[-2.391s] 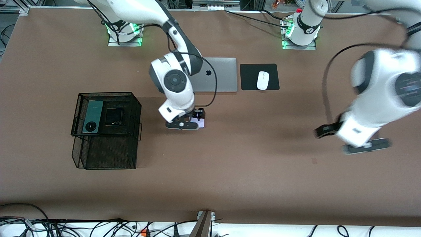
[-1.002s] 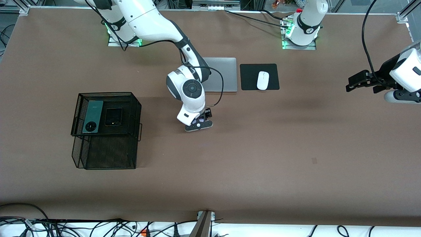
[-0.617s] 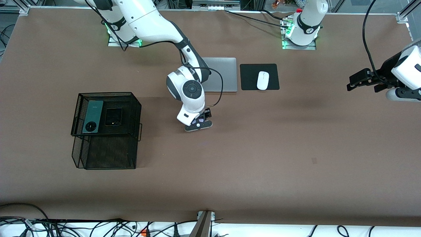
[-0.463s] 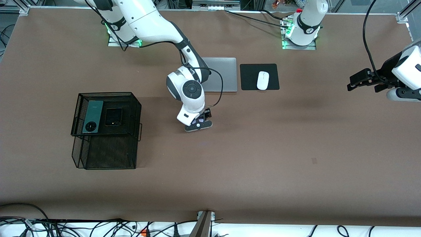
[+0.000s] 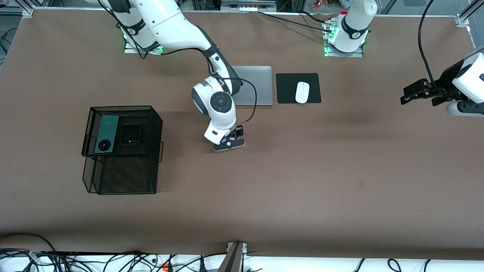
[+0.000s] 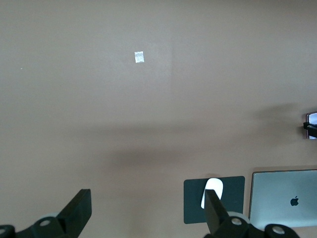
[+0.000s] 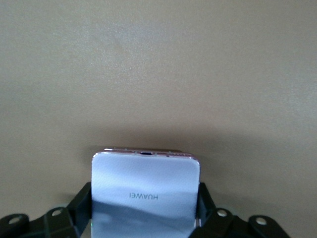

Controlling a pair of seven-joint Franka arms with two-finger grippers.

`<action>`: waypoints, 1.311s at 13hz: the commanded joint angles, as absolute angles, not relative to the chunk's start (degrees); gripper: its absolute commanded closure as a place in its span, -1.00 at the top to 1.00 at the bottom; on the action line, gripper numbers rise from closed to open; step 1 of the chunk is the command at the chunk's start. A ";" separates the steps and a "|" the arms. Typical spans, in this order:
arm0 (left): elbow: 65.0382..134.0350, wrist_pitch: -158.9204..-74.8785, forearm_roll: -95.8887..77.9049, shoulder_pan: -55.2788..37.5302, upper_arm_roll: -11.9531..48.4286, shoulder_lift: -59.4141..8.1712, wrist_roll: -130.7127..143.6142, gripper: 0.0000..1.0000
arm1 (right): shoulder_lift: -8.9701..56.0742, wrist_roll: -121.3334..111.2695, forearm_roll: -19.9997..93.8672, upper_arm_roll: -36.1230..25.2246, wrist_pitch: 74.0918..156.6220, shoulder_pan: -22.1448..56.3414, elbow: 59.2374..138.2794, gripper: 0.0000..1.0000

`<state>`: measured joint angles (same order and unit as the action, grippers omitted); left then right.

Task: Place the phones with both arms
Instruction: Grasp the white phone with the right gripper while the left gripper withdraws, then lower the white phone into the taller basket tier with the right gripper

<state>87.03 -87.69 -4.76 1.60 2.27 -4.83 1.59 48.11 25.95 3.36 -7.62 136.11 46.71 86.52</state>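
Fingers (image 7: 81, 201) of right hand (image 7: 146, 208) clamped on lilac-white phone (image 7: 146, 191) (front view: mostly hidden); left hand (image 6: 148, 218) apart.

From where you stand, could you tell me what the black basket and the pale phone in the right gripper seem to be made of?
Black basket: apparently wire mesh, matte black; the table shows through its walls.
Pale phone: smooth lilac-white back, glass or plastic, with a soft sheen and printed lettering; the pinkish edge looks metallic. The right gripper has a finger at each of its sides.

Your front view hides most of the lilac-white phone (image 7: 146, 196) under the right gripper (image 5: 229, 142); the right wrist view crops its lower edge.
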 commanded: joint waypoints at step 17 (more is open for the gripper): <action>87.80 -87.28 -4.39 2.02 3.08 -3.43 1.23 1.00 | 36.64 -6.58 21.97 -33.84 119.18 34.37 86.48 -0.91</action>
